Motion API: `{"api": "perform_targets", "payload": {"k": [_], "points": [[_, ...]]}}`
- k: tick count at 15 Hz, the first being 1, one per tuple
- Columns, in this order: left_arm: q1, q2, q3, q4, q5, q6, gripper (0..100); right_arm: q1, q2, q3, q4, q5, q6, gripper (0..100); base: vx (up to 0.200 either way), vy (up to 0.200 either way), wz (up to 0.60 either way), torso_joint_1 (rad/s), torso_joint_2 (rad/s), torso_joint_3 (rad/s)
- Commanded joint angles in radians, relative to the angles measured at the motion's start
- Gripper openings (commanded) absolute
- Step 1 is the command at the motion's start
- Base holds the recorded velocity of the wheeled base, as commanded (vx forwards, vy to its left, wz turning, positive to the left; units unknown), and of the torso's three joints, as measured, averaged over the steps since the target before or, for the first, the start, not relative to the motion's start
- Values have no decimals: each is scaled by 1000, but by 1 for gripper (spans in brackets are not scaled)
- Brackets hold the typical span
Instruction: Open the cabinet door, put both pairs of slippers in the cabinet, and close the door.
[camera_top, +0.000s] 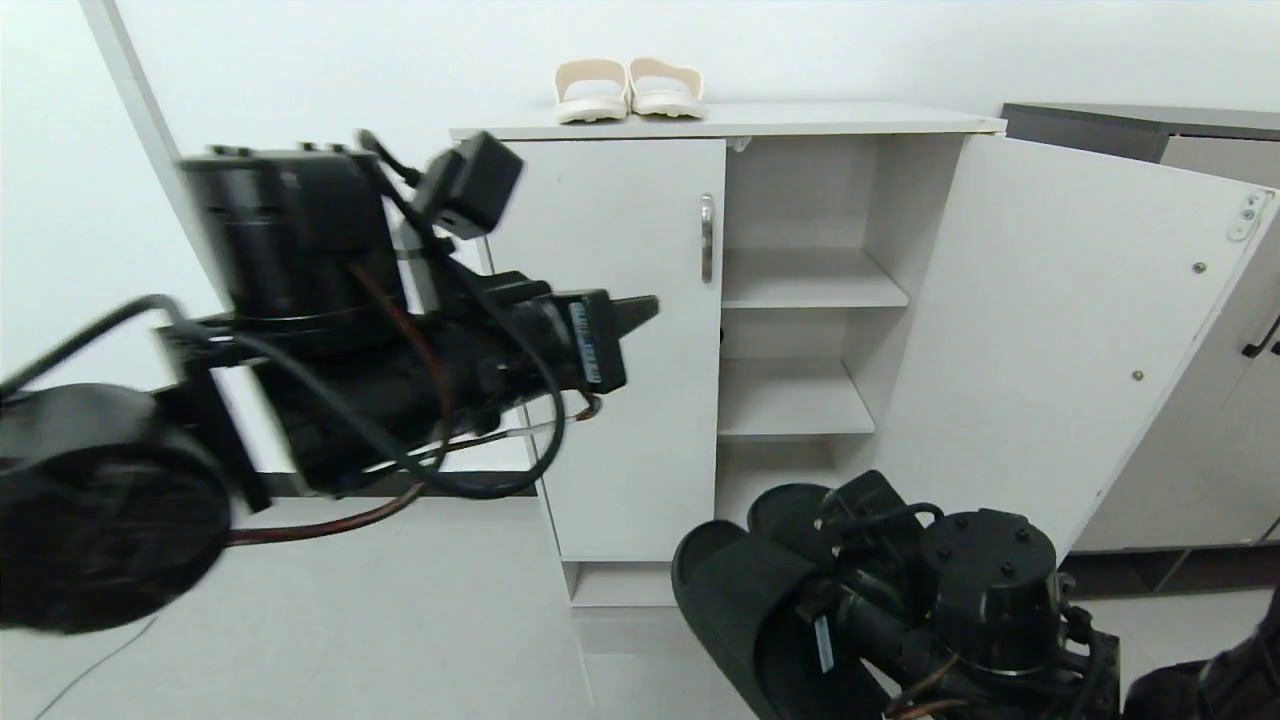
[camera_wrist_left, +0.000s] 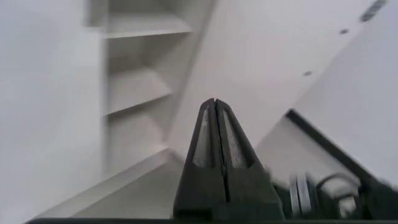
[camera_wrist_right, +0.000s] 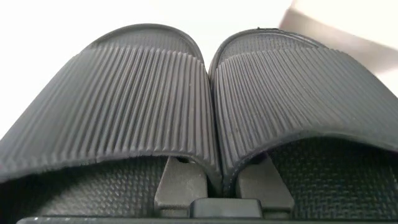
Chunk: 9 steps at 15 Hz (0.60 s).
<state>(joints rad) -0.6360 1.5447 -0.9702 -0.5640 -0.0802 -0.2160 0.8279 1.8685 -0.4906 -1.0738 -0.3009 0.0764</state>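
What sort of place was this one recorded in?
Likely a home or office entryway: a white shoe cabinet with one door open onto shelves, cream slippers on top, black slippers held before it, and a grey cabinet alongside.

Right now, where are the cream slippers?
In the head view, the cream slippers sit on top of the white cabinet, above its closed left door.

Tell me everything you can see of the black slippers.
The black slippers are a pair of slides with ribbed straps and textured footbeds, rubbery in look. They lie side by side, inner edges pressed together, pinched by the right gripper. They hang low before the open cabinet.
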Motion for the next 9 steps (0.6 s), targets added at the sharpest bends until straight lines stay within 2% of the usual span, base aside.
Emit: {"api": "perform_targets", "payload": {"k": [1, 2, 3, 4, 6, 7, 8, 9], "points": [[81, -589, 275, 270, 250, 118, 0, -46, 58, -89, 9, -83, 11, 0, 0, 0, 0, 0, 0, 0], [196, -735, 318, 368, 260, 145, 0, -55, 66, -109, 22, -119, 13, 0, 0, 0, 0, 0, 0, 0], [260, -822, 343, 432, 263, 158, 0, -62, 72, -115, 28, -142, 13, 0, 0, 0, 0, 0, 0, 0], [381, -1020, 390, 575, 267, 162, 0, -69, 84, -129, 28, -156, 14, 0, 0, 0, 0, 0, 0, 0], [550, -1272, 475, 748, 295, 182, 0, -72, 84, -132, 28, -158, 14, 0, 0, 0, 0, 0, 0, 0], [619, -1377, 542, 790, 303, 198, 0, -72, 81, -126, 25, -158, 13, 0, 0, 0, 0, 0, 0, 0], [664, -1465, 610, 793, 303, 221, 0, -70, 78, -124, 25, -158, 13, 0, 0, 0, 0, 0, 0, 0], [664, -1502, 668, 783, 321, 217, 0, -70, 78, -124, 25, -158, 14, 0, 0, 0, 0, 0, 0, 0]]}}
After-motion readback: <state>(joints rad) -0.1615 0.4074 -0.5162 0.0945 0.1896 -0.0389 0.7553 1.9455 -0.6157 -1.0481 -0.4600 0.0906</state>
